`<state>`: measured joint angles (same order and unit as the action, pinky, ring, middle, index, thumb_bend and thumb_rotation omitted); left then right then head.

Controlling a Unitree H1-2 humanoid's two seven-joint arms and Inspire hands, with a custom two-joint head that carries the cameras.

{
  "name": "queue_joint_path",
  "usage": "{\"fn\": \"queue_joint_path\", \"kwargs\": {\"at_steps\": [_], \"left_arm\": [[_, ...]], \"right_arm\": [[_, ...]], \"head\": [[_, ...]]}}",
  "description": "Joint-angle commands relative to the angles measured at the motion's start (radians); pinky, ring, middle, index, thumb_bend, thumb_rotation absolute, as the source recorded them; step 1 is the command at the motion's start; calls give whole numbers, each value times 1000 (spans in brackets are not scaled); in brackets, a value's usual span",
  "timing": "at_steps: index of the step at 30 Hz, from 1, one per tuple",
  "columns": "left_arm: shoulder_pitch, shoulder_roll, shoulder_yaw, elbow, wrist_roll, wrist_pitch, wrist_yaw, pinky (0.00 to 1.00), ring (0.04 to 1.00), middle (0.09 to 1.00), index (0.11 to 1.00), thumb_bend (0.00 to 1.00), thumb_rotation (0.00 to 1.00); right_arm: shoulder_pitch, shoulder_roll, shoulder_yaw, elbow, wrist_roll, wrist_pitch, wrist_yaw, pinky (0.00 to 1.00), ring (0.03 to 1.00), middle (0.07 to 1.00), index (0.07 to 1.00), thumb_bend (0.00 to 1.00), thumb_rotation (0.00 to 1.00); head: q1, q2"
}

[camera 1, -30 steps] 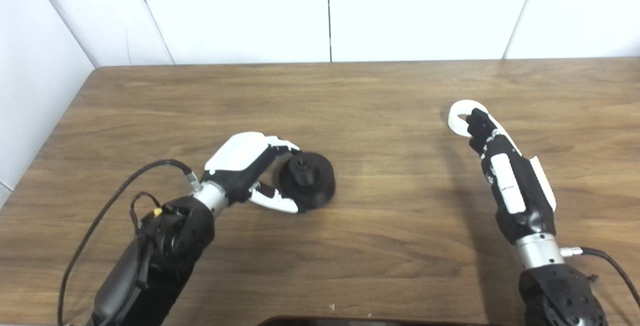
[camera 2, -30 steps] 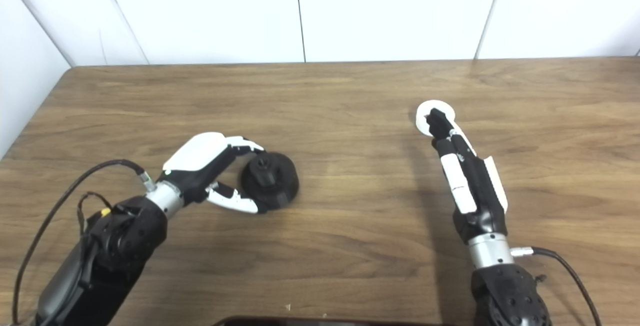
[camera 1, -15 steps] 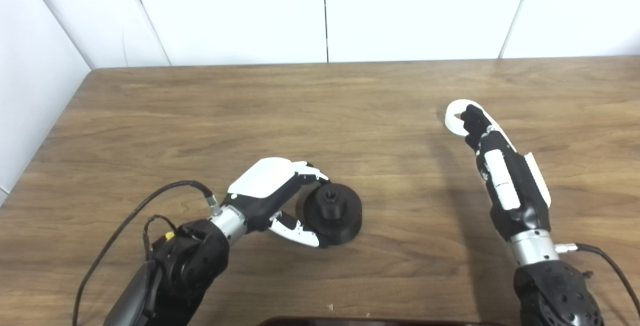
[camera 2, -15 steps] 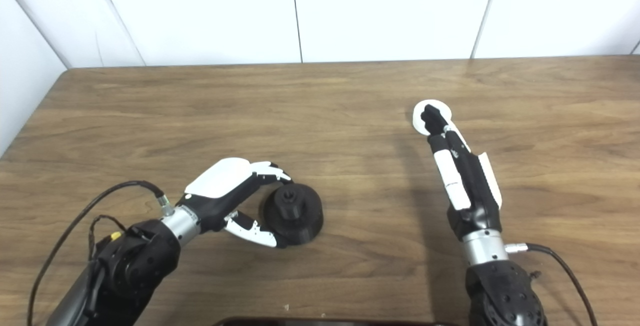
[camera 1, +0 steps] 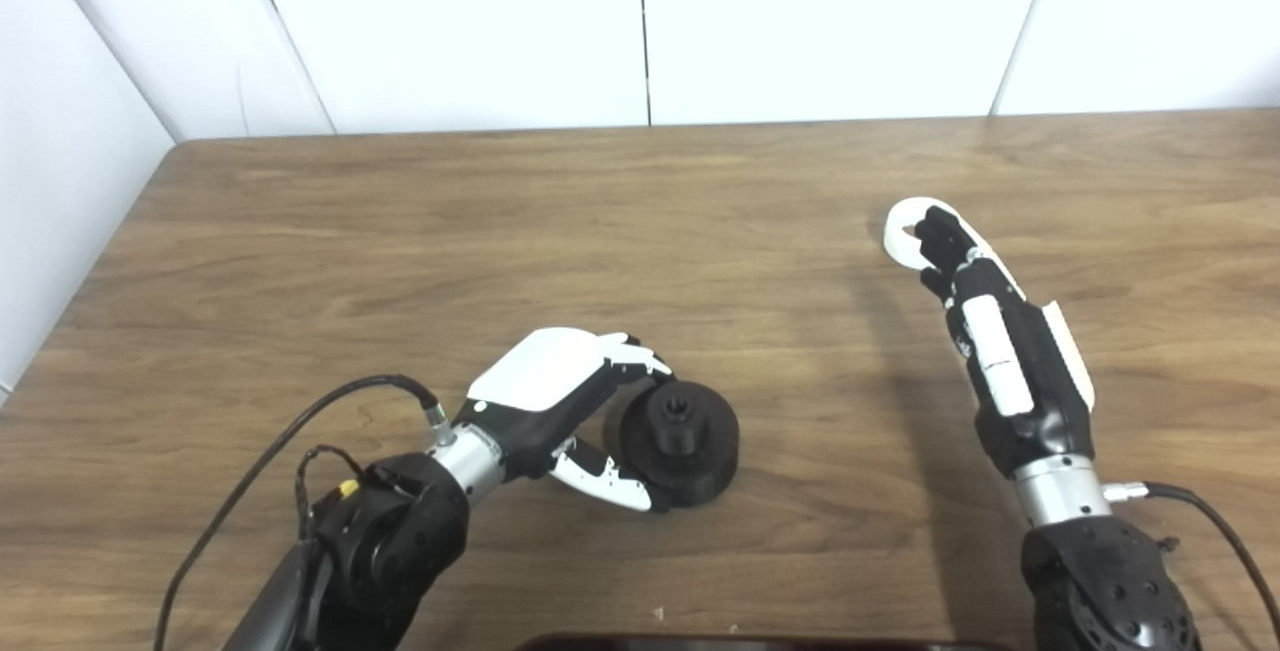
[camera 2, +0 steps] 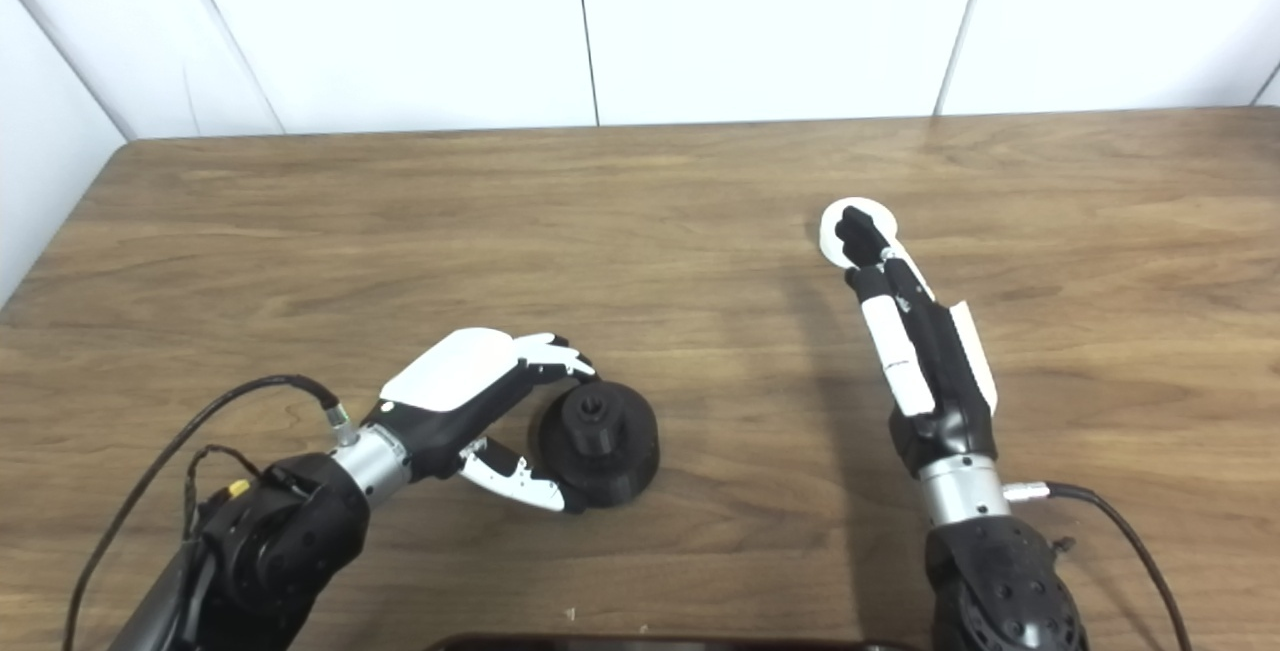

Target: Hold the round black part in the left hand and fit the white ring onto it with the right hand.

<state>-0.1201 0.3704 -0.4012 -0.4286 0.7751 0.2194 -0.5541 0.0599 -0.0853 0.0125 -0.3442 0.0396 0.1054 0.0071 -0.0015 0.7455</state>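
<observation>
The round black part (camera 1: 680, 441) has a raised hub in its middle and sits on the wooden table (camera 1: 640, 231) near the front centre. My left hand (camera 1: 560, 406) is shut on it from the left, with fingers on its far rim and the thumb on its near rim. The white ring (camera 1: 903, 229) is at the right, further back. My right hand (camera 1: 985, 331) reaches forward, and its black fingertips (camera 1: 938, 234) are above the ring and cover part of it. The ring is not lifted off the table.
White wall panels (camera 1: 640, 21) stand behind the table's back edge. The table's left corner (camera 1: 180, 146) is near the side wall. A dark object (camera 1: 740, 643) shows at the bottom edge. Cables (camera 1: 300, 431) trail from both wrists.
My left hand has drawn the black part toward me and to the right across the table. My right hand and the ring have stayed almost in place. The camera has shifted slightly.
</observation>
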Motion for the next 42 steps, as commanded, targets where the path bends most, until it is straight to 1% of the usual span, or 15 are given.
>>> {"fn": "queue_joint_path", "kwargs": {"at_steps": [1,8,12,13,14,17,18,23,25,26,27,31,35,40,42], "left_arm": [[-17,-7,-7,-9,-5,-29,2,810,936,871,728,649,422],[-19,-10,-8,-3,2,-36,8,807,939,873,731,642,429],[-18,-14,-8,-2,7,-33,7,810,941,874,733,637,421],[-17,-15,-8,-2,7,-34,7,811,942,875,734,637,420],[-17,-16,-7,-1,6,-33,6,814,944,876,735,636,423],[-15,-19,-6,4,5,-38,13,816,942,874,732,639,417],[-14,-20,-6,6,7,-39,14,816,943,874,733,639,419],[-12,-25,-6,10,14,-35,15,819,945,875,735,639,416],[-13,-28,-6,13,17,-35,16,820,946,876,736,640,413],[-13,-28,-6,15,18,-37,17,817,945,875,734,642,413],[-13,-29,-6,17,19,-39,19,813,943,875,733,644,414],[-12,-34,-4,28,20,-49,27,809,939,871,730,647,412],[-12,-37,-4,33,19,-58,34,812,939,870,730,646,417],[-18,-34,-3,35,18,-58,30,820,942,871,733,642,422],[-19,-33,-1,34,16,-57,29,819,942,872,734,641,423]], "right_arm": [[32,29,0,-45,3,-8,-6,953,942,906,897,604,859],[33,22,-4,-53,16,-11,-3,954,941,909,897,607,844],[31,4,-1,-76,-36,7,-11,921,935,907,894,584,851],[28,-2,-5,-89,-38,24,-8,913,934,907,893,575,818],[24,-10,-12,-102,-33,44,-4,837,917,913,892,565,687],[4,-50,-37,-152,-48,99,6,698,862,905,887,578,500],[-7,-67,-44,-175,-75,124,7,658,835,890,879,597,464],[-79,-169,-94,-284,-162,278,31,610,811,854,818,650,435],[-111,-219,-108,-296,-179,316,47,647,831,861,803,647,413],[-127,-249,-113,-292,-189,329,57,737,865,873,797,647,352],[-140,-276,-114,-284,-208,335,66,781,880,875,792,653,312],[-195,-355,-84,-231,-337,363,121,779,880,884,793,714,344],[-273,-395,-30,-160,-460,364,197,772,881,893,790,734,321],[-359,-414,22,-33,-504,345,220,820,895,898,783,777,305],[-396,-413,40,47,-508,310,215,808,895,899,781,789,309]], "head": [[1,0],[-1,-3],[2,-4],[2,-4],[4,-4],[3,-5],[2,-5],[4,-3],[-1,-3],[-2,-4],[-5,-5],[-4,-10],[-3,-13],[-5,-15],[-6,-19]]}}
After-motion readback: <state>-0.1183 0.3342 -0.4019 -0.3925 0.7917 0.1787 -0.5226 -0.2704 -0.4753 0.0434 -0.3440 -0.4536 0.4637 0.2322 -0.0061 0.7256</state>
